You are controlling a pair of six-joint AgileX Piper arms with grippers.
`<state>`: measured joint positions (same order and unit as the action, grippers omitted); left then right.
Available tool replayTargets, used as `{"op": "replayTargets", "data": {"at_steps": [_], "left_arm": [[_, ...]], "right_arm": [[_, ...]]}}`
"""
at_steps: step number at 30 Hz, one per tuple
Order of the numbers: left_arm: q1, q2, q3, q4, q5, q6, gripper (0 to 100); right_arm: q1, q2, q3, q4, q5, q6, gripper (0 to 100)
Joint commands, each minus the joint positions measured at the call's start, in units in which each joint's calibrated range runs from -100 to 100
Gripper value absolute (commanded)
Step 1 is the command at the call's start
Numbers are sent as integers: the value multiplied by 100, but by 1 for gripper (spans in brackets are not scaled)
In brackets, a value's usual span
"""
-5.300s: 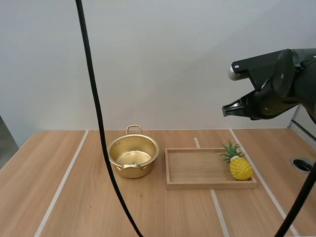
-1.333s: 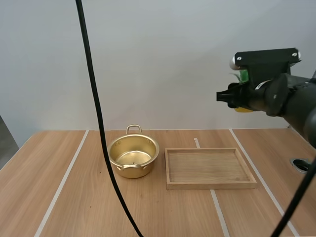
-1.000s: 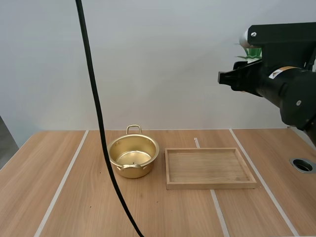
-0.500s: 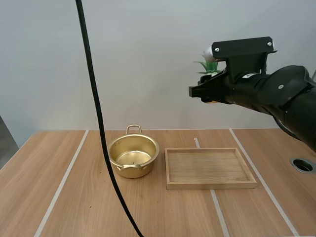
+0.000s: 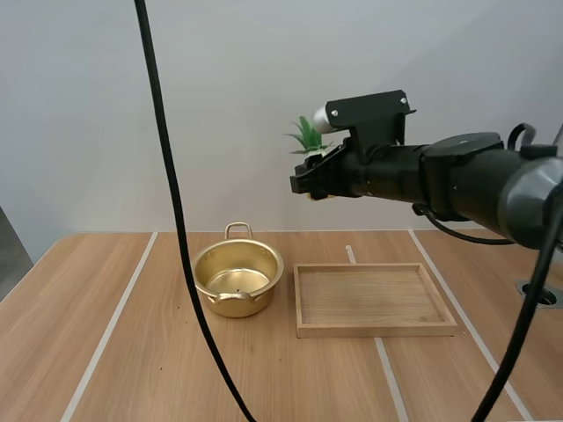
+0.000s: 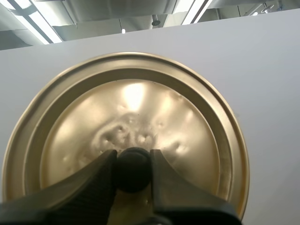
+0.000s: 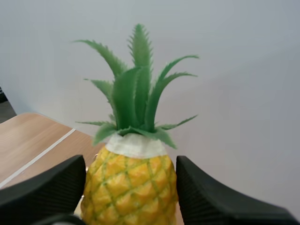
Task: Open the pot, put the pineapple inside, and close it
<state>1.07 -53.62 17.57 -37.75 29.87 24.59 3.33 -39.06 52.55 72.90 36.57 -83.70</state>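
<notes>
The gold pot (image 5: 237, 280) stands uncovered on the table, left of the wooden tray. My right gripper (image 5: 310, 172) hangs high above the gap between pot and tray, shut on the pineapple (image 5: 308, 138), whose green crown sticks up past the fingers. In the right wrist view the yellow pineapple (image 7: 131, 180) sits upright, pinched between both black fingers (image 7: 51, 185). My left gripper (image 6: 133, 169) is shut on the black knob (image 6: 133, 168) of the gold lid (image 6: 126, 136), whose domed face is turned toward the camera.
The wooden tray (image 5: 373, 300) lies with nothing in it right of the pot. A round hole (image 5: 538, 293) sits in the tabletop at the far right. White seams run across the wooden table (image 5: 132, 352).
My right arm has swung left with the pineapple, from above the tray's right end toward the pot. Earlier the pineapple lay in the tray. The pot and tray have stayed put.
</notes>
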Motion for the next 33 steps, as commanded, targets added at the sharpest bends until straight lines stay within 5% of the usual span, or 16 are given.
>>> {"op": "replayTargets", "data": {"at_steps": [1,13,22,33], "left_arm": [[-13,-31,-25,-53,-192,-42,0],[-13,-31,-25,-53,-192,-42,0],[-13,-31,-25,-53,-192,-42,0],[-13,-31,-25,-53,-192,-42,0]], "right_arm": [[128,281,-105,100,81,-159,0],[1102,1575,-585,-312,-211,-163,0],[1425,2510,-585,-336,-535,-199,0],[1440,3331,-616,1048,-880,-1630,0]]}}
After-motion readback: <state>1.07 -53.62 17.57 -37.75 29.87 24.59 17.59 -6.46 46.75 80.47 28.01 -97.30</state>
